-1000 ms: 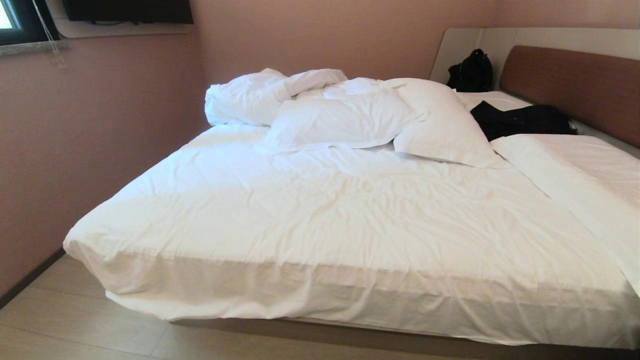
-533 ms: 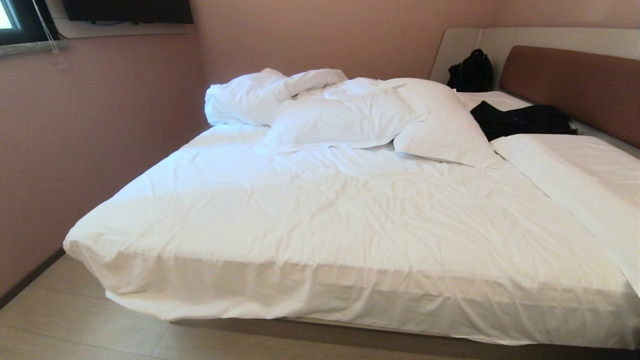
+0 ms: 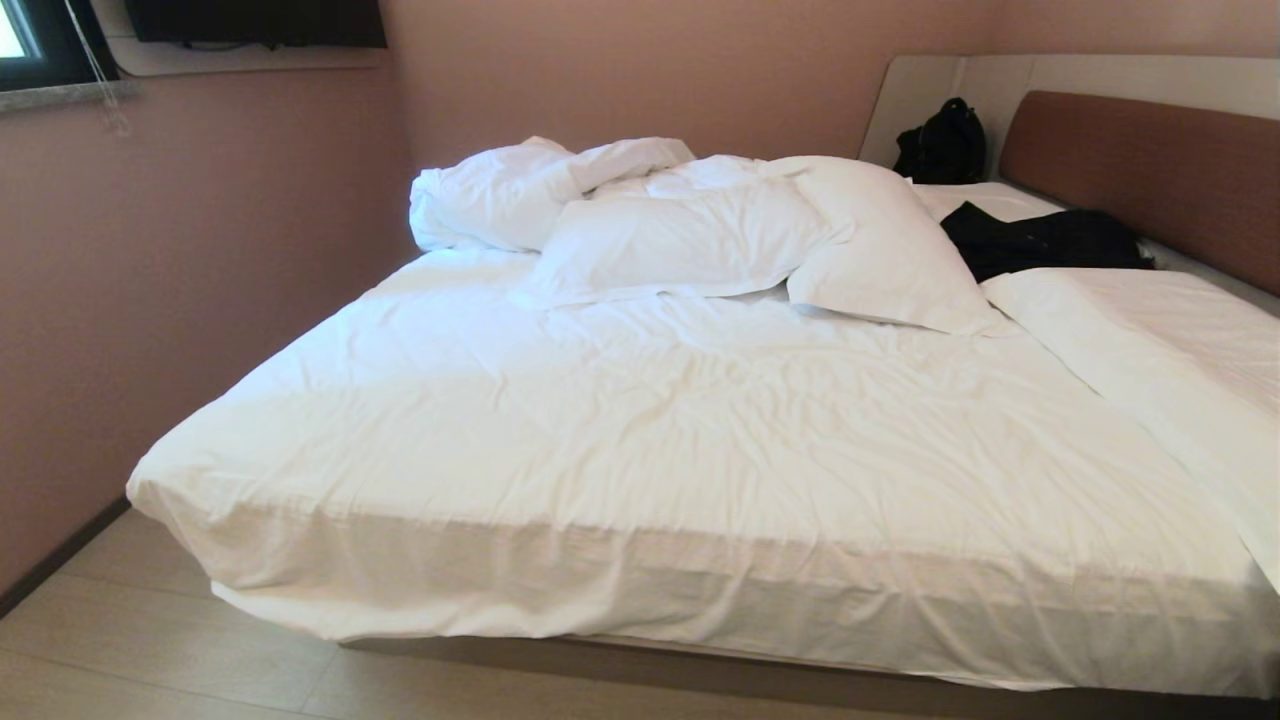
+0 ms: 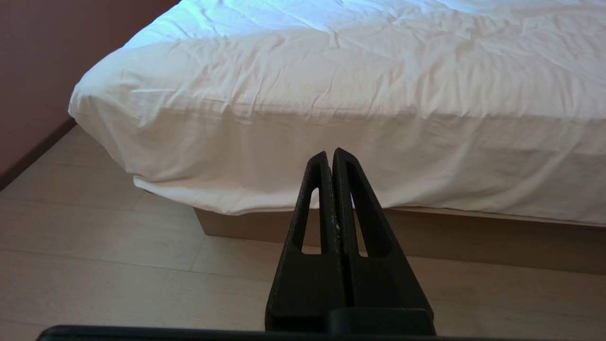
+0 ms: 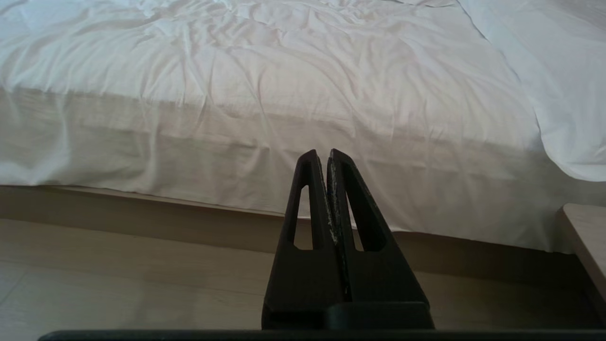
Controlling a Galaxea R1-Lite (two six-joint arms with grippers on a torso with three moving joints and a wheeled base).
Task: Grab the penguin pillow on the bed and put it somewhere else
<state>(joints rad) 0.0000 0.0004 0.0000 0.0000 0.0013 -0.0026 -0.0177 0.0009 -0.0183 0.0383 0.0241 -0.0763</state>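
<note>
Nothing shifted since earlier frame. Left gripper and right gripper fingers pressed together, empty, short of bed. Penguin pillow unseen; search toward 12 o'clock, behind heaped white pillows.

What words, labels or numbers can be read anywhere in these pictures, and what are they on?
None can be read.
The bed, white pillows, black bag and dark clothes show no lettering.
The dark screen on the wall shows no visible brand.
The left gripper and right gripper carry no markings.
No penguin pillow is in view.
</note>
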